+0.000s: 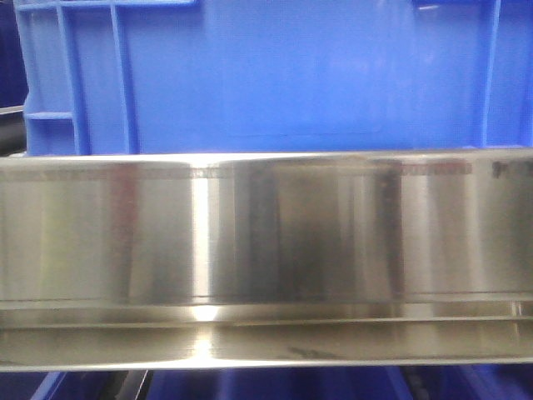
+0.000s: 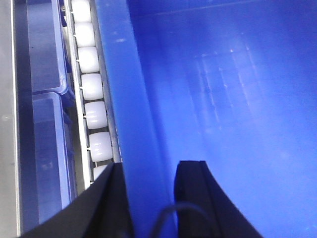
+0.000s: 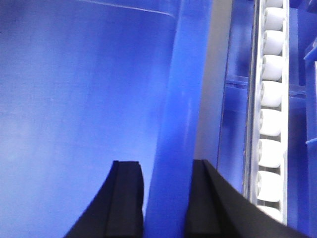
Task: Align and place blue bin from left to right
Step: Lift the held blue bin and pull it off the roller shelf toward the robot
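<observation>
Blue ribbed rectangular plastic bin point(image 1: 291, 75) sits behind the shelf's steel front edge point(image 1: 266, 233), our left gripper point(image 2: 152, 168) and right gripper point(image 3: 163, 166) each pinching a side wall; we judge a level, matched rightward shift comes next.

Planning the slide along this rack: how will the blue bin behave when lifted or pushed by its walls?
The blue bin is probably stiff, given its ribbed wall. The inside that shows is bare, so likely light. The left gripper and right gripper straddle smooth glossy walls, so it may slip; once on the white rollers it should glide.
</observation>
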Robot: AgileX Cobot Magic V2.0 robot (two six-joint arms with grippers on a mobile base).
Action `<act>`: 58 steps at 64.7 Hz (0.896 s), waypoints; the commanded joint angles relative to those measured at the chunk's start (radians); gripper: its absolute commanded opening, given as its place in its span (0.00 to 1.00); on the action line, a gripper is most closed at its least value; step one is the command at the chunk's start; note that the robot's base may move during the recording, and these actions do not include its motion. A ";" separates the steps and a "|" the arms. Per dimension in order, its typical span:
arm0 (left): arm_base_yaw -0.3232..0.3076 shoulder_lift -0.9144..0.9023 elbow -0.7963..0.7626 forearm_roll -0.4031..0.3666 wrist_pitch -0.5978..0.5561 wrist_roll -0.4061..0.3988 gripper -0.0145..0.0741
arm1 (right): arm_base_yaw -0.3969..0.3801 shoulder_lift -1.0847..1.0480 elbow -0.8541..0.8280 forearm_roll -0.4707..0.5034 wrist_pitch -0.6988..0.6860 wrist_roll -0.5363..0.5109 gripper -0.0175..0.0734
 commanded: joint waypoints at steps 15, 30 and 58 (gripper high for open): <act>0.000 -0.080 -0.050 0.012 -0.005 0.007 0.04 | -0.003 -0.083 -0.042 -0.023 -0.009 -0.016 0.12; 0.000 -0.160 -0.093 0.012 -0.005 0.007 0.04 | -0.001 -0.178 -0.045 -0.020 -0.009 -0.016 0.12; 0.000 -0.210 -0.095 -0.004 -0.005 0.007 0.04 | -0.001 -0.262 -0.045 -0.018 -0.009 -0.016 0.12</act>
